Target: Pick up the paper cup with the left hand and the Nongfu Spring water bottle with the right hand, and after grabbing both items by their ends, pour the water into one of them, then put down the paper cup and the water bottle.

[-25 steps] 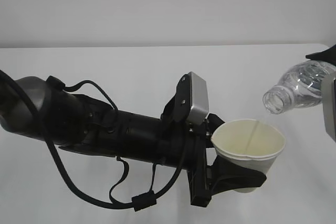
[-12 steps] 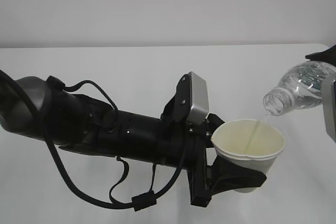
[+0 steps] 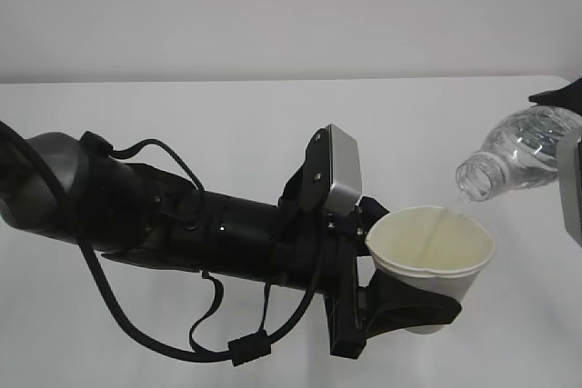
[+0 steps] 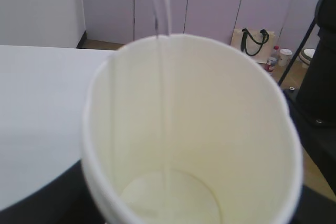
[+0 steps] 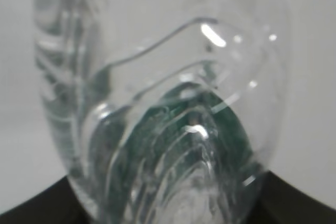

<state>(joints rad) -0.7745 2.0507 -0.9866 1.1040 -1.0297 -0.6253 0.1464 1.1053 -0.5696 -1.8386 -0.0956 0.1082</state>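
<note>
Cables loop along the bulky black left hand (image 3: 400, 302), which reaches in from the left edge across the white table (image 3: 227, 124) with a silver-grey block (image 3: 341, 170) near its wrist. Its black fingers (image 3: 414, 311) clasp the paper cup (image 3: 432, 256) around the lower body, holding it upright above the tabletop, open mouth up and cream inside showing. In the left wrist view the cup (image 4: 210, 129) fills the picture, and a thin stream of water (image 4: 163, 35) falls past the far rim to the pale bottom. To the right and just above the rim, the Nongfu Spring water bottle (image 3: 514, 161) tilts with its open neck pointing down-left toward the cup, not touching it. The right hand (image 3: 568, 165) grips the bottle's far end at the right edge; its wrist view shows the clear ribbed bottle (image 5: 157, 103) seated between dark jaws.
</note>
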